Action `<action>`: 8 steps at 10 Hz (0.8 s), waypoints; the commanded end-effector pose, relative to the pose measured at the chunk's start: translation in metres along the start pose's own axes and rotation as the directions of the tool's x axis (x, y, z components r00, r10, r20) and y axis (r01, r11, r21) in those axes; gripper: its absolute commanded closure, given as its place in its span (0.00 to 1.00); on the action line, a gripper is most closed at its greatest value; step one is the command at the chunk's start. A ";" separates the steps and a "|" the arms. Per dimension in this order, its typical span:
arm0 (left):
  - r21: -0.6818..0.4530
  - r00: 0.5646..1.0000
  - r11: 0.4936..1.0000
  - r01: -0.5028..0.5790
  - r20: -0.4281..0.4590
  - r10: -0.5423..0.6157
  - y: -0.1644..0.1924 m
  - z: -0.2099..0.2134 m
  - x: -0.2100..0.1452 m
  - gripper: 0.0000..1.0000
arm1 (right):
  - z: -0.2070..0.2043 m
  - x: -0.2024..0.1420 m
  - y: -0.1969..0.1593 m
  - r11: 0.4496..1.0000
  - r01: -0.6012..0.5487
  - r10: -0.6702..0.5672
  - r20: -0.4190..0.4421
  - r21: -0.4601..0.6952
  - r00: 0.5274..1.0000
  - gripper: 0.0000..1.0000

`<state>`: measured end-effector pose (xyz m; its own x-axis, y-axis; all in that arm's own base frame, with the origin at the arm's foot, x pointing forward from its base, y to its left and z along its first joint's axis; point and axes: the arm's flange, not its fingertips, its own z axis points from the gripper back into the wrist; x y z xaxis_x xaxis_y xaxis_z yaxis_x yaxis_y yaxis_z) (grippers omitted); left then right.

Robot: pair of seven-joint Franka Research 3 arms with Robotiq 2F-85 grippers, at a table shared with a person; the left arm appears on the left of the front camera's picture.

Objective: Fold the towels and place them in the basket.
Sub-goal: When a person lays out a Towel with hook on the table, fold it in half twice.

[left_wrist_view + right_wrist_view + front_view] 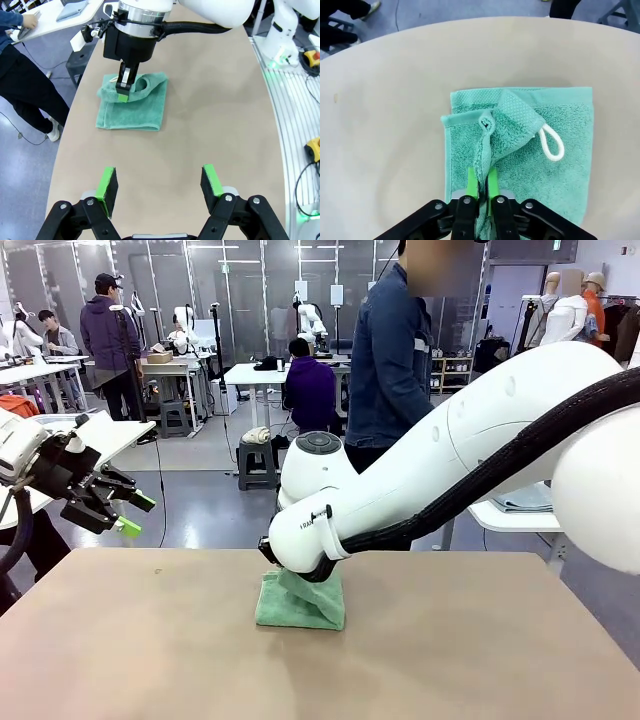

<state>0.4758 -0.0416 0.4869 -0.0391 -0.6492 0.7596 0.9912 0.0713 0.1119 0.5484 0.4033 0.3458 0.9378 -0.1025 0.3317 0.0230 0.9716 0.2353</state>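
Pinching a raised fold of the mint green towel (560, 150), right tool (480, 182) narrow, left tool (160, 179) spread wide, empty, at left of tabletop (150, 640).

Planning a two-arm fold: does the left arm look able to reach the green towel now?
Probably yes: its open left pincer faces the green towel across bare table; the right pincer grips only a raised fold.
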 end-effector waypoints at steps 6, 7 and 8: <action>0.006 1.000 1.000 0.002 0.001 -0.002 0.001 0.000 0.001 0.16 | 0.024 -0.007 -0.002 1.000 0.003 -0.003 0.037 0.007 0.999 0.21; 0.006 1.000 1.000 0.002 0.001 -0.002 0.001 0.000 0.001 0.16 | 0.036 -0.007 -0.009 1.000 -0.003 0.003 0.029 -0.005 1.000 0.34; 0.006 1.000 1.000 0.002 0.001 -0.002 0.001 0.000 0.001 0.16 | 0.046 -0.007 -0.021 1.000 -0.006 0.006 0.006 -0.023 1.000 0.03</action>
<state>0.4758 -0.0416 0.4869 -0.0390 -0.6492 0.7596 0.9912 0.0713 0.1119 0.5386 0.3911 0.3743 0.9306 -0.1133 0.3480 0.0286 0.9704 0.2396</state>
